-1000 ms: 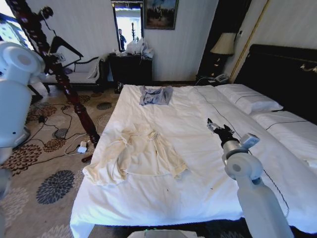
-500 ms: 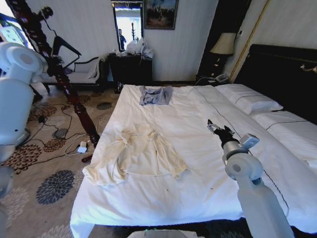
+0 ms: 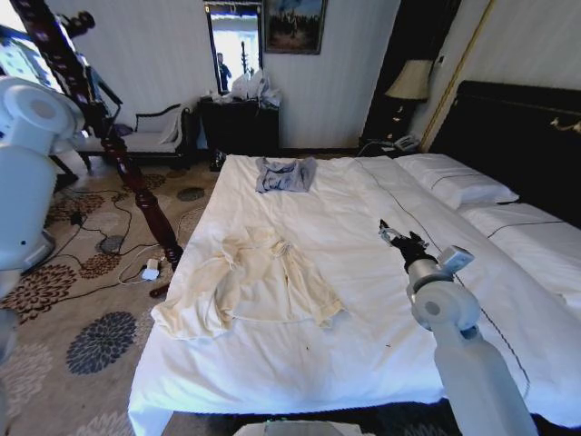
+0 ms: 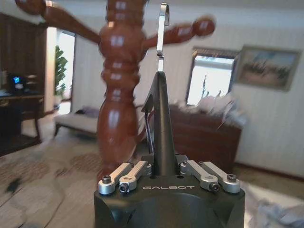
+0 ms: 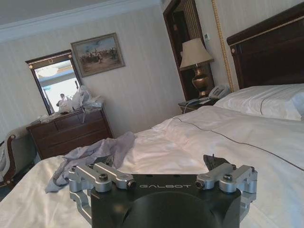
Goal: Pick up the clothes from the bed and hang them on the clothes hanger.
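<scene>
The clothes, a cream long-sleeved shirt (image 3: 252, 282), lie spread flat on the left half of the bed (image 3: 363, 300). In the left wrist view my left gripper (image 4: 164, 164) is shut on the black clothes hanger (image 4: 160, 123), which stands edge-on. Its silver hook (image 4: 163, 21) rises beside a peg of the wooden post (image 4: 116, 109). In the head view a bit of the hanger (image 3: 103, 89) shows by the post at the upper left. My right gripper (image 3: 392, 234) hovers open over the bed's middle, well to the right of the shirt, holding nothing.
A blue-grey garment (image 3: 285, 173) lies at the bed's far end. The reddish-brown post (image 3: 113, 136) leans across the floor left of the bed, above cables and a patterned carpet (image 3: 100, 341). A dresser (image 3: 239, 123), a lamp (image 3: 410, 82) and pillows (image 3: 458, 182) stand further off.
The hanger in my left gripper has shifted left toward the wooden post, so less of it shows past the post. The right arm and the shirt have not moved.
</scene>
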### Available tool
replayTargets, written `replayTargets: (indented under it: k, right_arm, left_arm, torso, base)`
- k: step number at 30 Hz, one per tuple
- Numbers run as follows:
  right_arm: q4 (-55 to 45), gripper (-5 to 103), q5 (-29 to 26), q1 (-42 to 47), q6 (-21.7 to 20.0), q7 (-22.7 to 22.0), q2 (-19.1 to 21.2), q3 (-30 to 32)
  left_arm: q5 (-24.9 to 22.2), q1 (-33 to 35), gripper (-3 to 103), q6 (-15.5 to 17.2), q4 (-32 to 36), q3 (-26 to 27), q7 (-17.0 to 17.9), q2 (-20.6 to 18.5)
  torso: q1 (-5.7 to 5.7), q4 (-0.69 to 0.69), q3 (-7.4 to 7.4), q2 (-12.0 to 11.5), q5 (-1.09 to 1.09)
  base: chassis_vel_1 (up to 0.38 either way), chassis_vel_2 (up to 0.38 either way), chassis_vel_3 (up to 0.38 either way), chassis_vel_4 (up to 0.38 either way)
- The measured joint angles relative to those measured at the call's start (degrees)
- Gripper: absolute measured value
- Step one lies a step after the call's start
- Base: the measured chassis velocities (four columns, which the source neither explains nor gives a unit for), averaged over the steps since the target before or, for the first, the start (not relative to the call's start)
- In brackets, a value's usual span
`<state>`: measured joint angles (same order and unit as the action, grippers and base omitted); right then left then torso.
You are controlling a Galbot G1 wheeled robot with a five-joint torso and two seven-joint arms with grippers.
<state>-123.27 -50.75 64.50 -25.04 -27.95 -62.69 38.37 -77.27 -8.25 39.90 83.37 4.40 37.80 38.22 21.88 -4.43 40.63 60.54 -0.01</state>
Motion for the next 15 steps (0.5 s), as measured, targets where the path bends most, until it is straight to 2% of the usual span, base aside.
replayTargets:
  k: [1, 5, 6, 9, 11, 13, 15]
  right_arm:
    - [0.0, 100, 0.0, 0.0, 0.0, 0.0, 0.0, 0.0]
    - [0.0, 100, 0.0, 0.1, 0.0, -0.1, 0.0, 0.1]
    - [0.0, 100, 0.0, 0.1, 0.0, -0.1, 0.0, 0.1]
    - [0.2, 100, 0.0, 0.0, 0.1, -0.2, 0.0, -0.1]
    - [0.5, 100, 0.1, 0.1, 0.2, -0.2, 0.1, -0.3]
    - [0.7, 100, 0.2, 0.2, 0.3, -0.3, 0.3, -0.4]
    - [1.0, 100, 0.6, 0.3, 0.4, -0.3, 0.5, -0.6]
  left_arm:
    - [0.0, 0.0, 20, 0.0, 0.0, 0.0, 0.0, 0.0]
    - [0.3, 0.1, 20, -4.2, 2.0, 0.7, -6.1, -0.4]
    - [0.3, 0.1, 20, -4.2, 2.0, 0.7, -6.1, -0.4]
    - [-0.5, 1.4, 20, -5.9, 5.0, 1.8, -9.6, -1.0]
    - [-1.9, 3.5, 20, -6.4, 7.8, 3.0, -10.5, -1.6]
    - [-2.6, 5.1, 20, -6.3, 9.4, 3.6, -10.6, -1.8]
    - [-3.4, 9.9, 20, -6.4, 12.9, 5.4, -10.6, -2.2]
  torso:
    - [0.00, 0.00, 0.00, 0.0, 0.00]
    - [0.00, -0.01, 0.00, 0.0, 0.00]
    - [0.00, -0.01, 0.00, 0.0, 0.00]
    - [0.01, -0.03, 0.00, 0.0, -0.01]
    - [-0.02, -0.01, -0.01, 0.0, 0.06]
    - [-0.02, -0.02, -0.01, 0.0, 0.04]
    - [-0.02, -0.03, -0.01, 0.0, 0.02]
  base:
    - [0.000, 0.000, 0.000, 0.000]
    - [0.000, 0.000, 0.000, 0.000]
    - [0.000, 0.000, 0.000, 0.000]
    - [0.000, 0.000, 0.000, 0.000]
    - [0.000, 0.000, 0.000, 0.000]
    - [0.000, 0.000, 0.000, 0.000]
    - [0.000, 0.000, 0.000, 0.000]
